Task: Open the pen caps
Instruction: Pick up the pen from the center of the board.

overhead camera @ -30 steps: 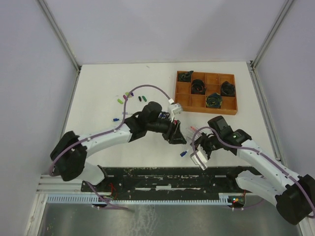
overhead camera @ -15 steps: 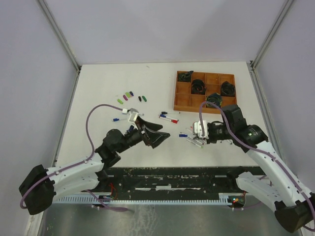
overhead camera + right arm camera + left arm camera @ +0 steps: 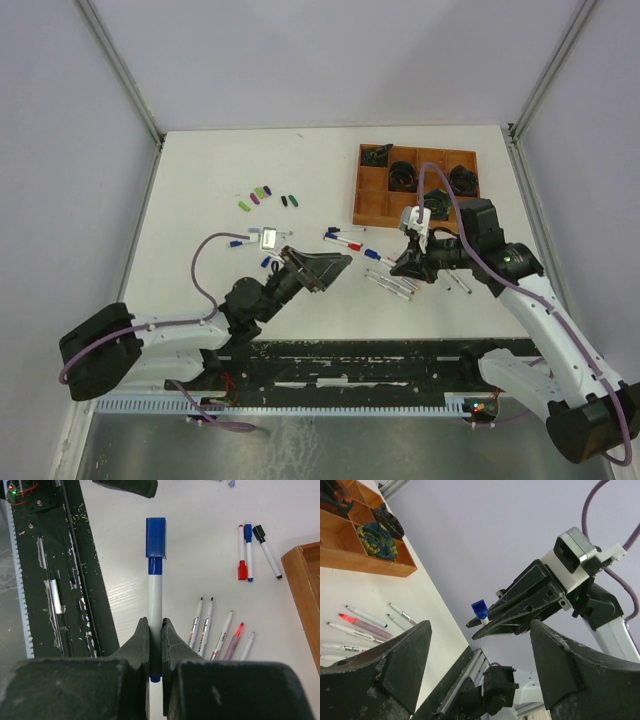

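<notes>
My right gripper is shut on the white barrel of a blue pen and holds it above the table, its blue cap still on and pointing at my left gripper. In the left wrist view that cap sits just beyond my open, empty left gripper. From above, the left gripper and the right gripper face each other mid-table. Loose caps lie at the far left. Several uncapped pens lie below the right gripper, and three capped pens lie farther off.
A brown compartment tray with dark bundles stands at the back right and shows in the left wrist view. The black base rail runs along the near edge. Two small blue pieces lie near the left arm.
My right gripper has lifted the blue pen off the pile and turned it toward the left gripper. My left arm has swung and brought its open gripper up toward the pen's cap.
</notes>
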Robot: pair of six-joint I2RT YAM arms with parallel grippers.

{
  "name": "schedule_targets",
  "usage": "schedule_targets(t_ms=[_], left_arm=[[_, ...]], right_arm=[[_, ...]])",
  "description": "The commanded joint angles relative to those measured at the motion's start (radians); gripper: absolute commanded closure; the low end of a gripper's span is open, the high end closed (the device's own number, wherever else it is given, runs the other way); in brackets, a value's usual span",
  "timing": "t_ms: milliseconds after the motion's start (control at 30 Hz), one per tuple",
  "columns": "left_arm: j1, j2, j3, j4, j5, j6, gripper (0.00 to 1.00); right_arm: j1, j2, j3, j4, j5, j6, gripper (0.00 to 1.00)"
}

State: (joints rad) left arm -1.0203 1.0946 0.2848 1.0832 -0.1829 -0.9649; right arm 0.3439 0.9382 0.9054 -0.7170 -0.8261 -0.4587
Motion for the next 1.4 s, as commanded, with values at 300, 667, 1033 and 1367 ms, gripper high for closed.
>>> schedule_targets(t_ms=[300, 667, 1033, 1367], left_arm=[[-0.188, 0.287, 0.199, 0.183, -0.411, -0.04, 0.26], [-0.212, 0.366, 0.237, 0.193, -0.535, -0.063, 0.41], [-0.214, 0.44, 0.269, 0.217, -0.516, -0.136, 0.47], [-0.213, 0.467, 0.299, 0.222, -0.51, -0.142, 0.52]], right_arm=[[-0.003, 0.01, -0.016, 0.074, 0.034, 0.082, 0.99], [0.0, 0.022, -0.029, 0.087, 0.033, 0.079, 0.99], [0.019, 0.031, -0.037, 0.103, 0.051, 0.071, 0.99], [0.036, 0.052, -0.047, 0.108, 0.067, 0.063, 0.99]])
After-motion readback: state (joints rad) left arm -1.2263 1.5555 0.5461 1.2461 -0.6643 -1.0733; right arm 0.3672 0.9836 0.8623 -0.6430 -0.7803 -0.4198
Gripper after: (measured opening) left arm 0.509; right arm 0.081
